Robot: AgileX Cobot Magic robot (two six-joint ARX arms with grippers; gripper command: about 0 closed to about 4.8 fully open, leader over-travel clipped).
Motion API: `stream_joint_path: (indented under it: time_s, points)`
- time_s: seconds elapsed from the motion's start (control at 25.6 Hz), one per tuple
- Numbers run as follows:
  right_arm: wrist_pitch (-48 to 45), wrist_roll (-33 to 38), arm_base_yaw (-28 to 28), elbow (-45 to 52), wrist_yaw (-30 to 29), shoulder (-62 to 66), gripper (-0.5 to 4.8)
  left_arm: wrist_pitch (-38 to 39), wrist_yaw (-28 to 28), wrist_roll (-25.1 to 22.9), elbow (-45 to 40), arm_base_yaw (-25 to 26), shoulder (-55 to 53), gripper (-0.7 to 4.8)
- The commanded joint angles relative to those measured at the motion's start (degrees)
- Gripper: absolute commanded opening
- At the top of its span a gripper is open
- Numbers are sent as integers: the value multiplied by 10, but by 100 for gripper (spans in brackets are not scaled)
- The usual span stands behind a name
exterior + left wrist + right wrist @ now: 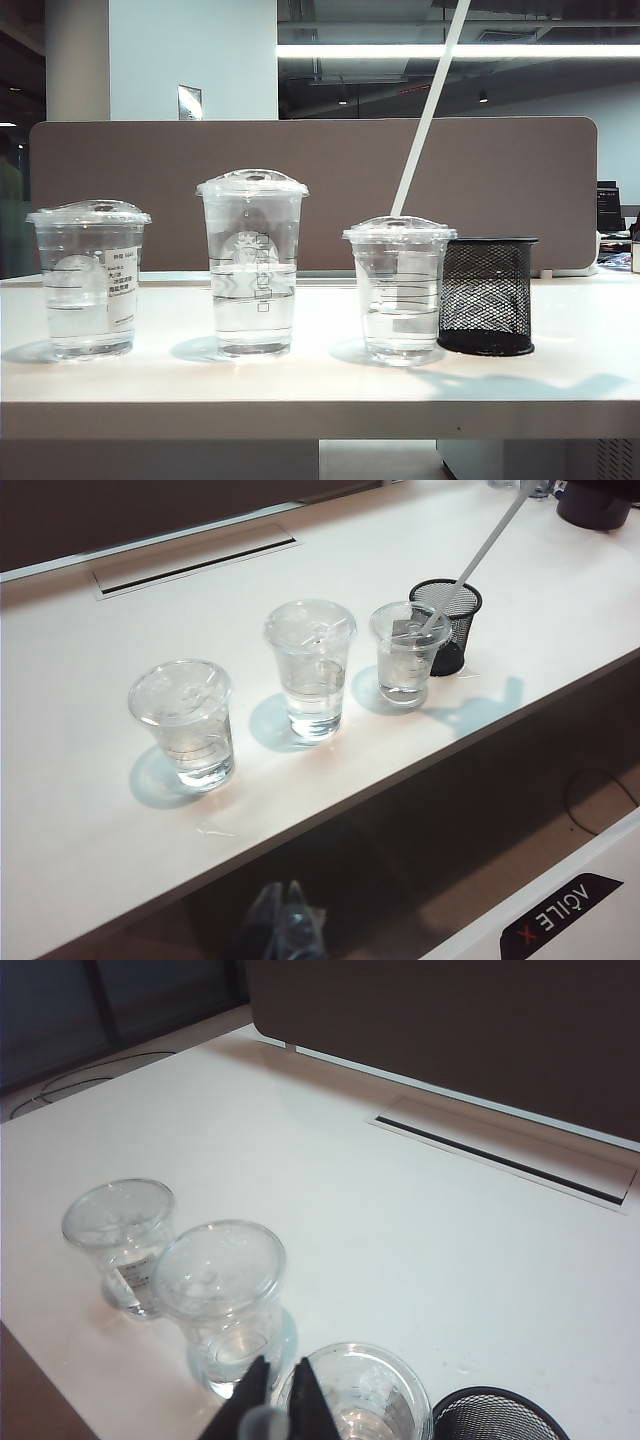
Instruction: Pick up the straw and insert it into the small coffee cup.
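The white straw (428, 112) slants down from the top of the exterior view, and its lower end meets the domed lid of the small coffee cup (398, 295). I cannot tell whether the end passes through the lid. In the right wrist view my right gripper (281, 1357) hangs over the small coffee cup (355, 1395), shut on the straw (263, 1421), whose blurred end shows between the black fingers. The left wrist view shows the straw (480, 555) leaning onto the small coffee cup (405, 655). My left gripper (285, 883) stays raised in front of the table edge, its fingers together and holding nothing.
A black mesh pen holder (487, 295) stands right beside the small cup. The tallest clear cup (252, 265) is in the middle and a wider cup with a white sticker (90, 280) is on the left. All hold water. A brown partition (150, 190) runs behind the table.
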State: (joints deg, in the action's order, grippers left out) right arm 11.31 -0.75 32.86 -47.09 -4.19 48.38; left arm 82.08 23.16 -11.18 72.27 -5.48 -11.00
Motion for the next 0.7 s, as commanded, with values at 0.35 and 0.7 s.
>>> stream_joint_path:
  time_s: [0.35,0.7]
  points:
    - [-34,-1,0,-2,-19,62,105,1,0,-4,1,0,0,-4]
    - [-153,-1,0,-3,-76,74,232,1,0,-4,-2,0,0,-4]
